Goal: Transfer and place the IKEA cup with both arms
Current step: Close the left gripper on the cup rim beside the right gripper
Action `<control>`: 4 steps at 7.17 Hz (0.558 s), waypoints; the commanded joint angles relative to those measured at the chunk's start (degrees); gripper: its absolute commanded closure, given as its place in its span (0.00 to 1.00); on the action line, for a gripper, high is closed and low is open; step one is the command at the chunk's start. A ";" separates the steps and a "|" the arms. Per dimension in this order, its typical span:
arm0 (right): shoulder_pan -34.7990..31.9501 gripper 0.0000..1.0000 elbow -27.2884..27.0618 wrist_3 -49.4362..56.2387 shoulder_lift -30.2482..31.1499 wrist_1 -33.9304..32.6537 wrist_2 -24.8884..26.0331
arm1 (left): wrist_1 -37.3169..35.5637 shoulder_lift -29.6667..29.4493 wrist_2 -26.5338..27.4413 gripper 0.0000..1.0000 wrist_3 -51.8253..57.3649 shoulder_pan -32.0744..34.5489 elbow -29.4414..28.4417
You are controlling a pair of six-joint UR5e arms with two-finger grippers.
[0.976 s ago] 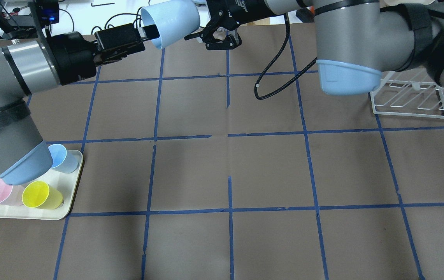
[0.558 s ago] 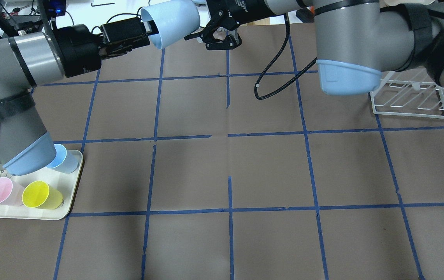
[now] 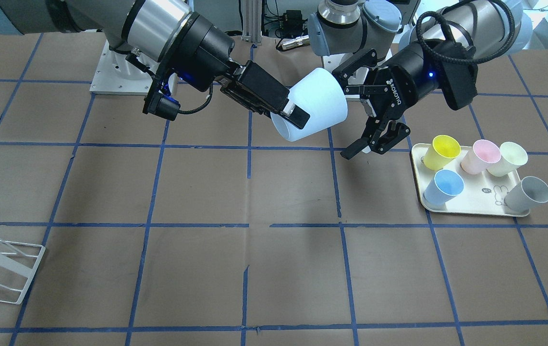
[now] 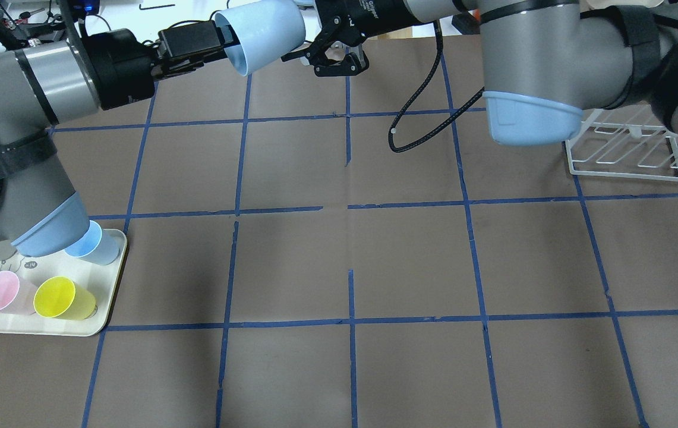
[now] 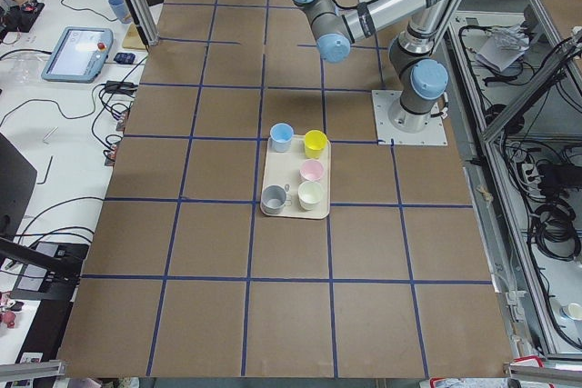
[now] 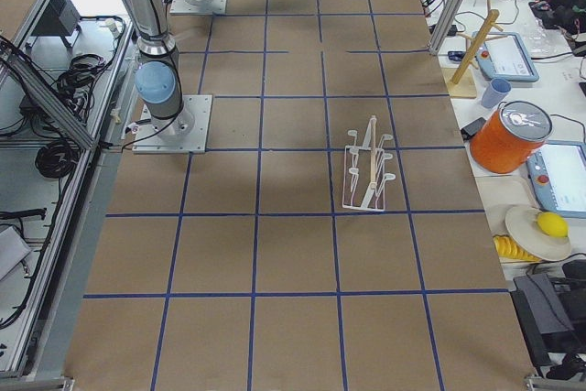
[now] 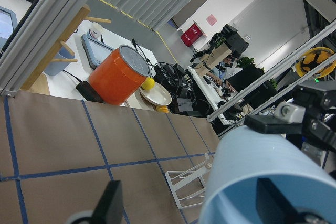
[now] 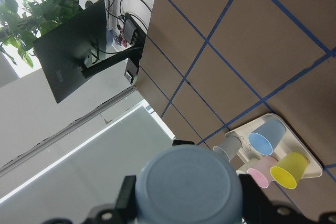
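Note:
The IKEA cup (image 3: 314, 103) is light blue and hangs on its side high over the table, also in the overhead view (image 4: 267, 32). My right gripper (image 3: 295, 120) is shut on its narrow base end, which fills the right wrist view (image 8: 189, 182). My left gripper (image 3: 350, 117) is open at the wide rim. One finger (image 4: 229, 37) is inside the mouth, and the other finger (image 7: 108, 205) stands well clear outside. A second blue cup (image 3: 443, 187) stands on the cream tray (image 3: 475, 204).
The tray (image 4: 110, 279) at my left also holds a yellow cup (image 3: 439, 151), a pink cup (image 3: 482, 156), a pale green cup (image 3: 509, 158) and a grey cup (image 3: 526, 192). A white wire rack (image 4: 627, 148) stands at the far right. My left elbow hides part of the tray in the overhead view.
My left arm's wrist and forearm have swung up and to the right in the overhead view. The cup and my right gripper have stayed where they were.

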State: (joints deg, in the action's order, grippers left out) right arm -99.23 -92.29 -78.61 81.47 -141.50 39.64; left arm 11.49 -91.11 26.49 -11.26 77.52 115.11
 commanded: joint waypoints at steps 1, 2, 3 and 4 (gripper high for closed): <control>0.00 0.56 0.00 -0.05 0.00 0.00 0.00 | -0.86 -0.82 0.57 0.33 -0.07 0.17 -1.55; 0.00 0.56 0.00 0.04 -0.09 0.00 0.00 | -0.86 -0.82 0.58 0.34 -0.08 0.18 -1.38; 0.00 0.56 0.00 -0.05 0.00 0.00 0.00 | -1.12 -0.82 0.58 0.38 0.10 0.18 -1.12; 0.00 0.56 0.00 -0.14 0.00 0.00 -0.09 | -2.08 -0.91 0.58 0.43 0.10 0.18 -1.11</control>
State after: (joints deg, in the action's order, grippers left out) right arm -99.23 -92.28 -78.66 81.45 -141.50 39.64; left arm 10.23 -91.94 27.05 -11.22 77.68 113.91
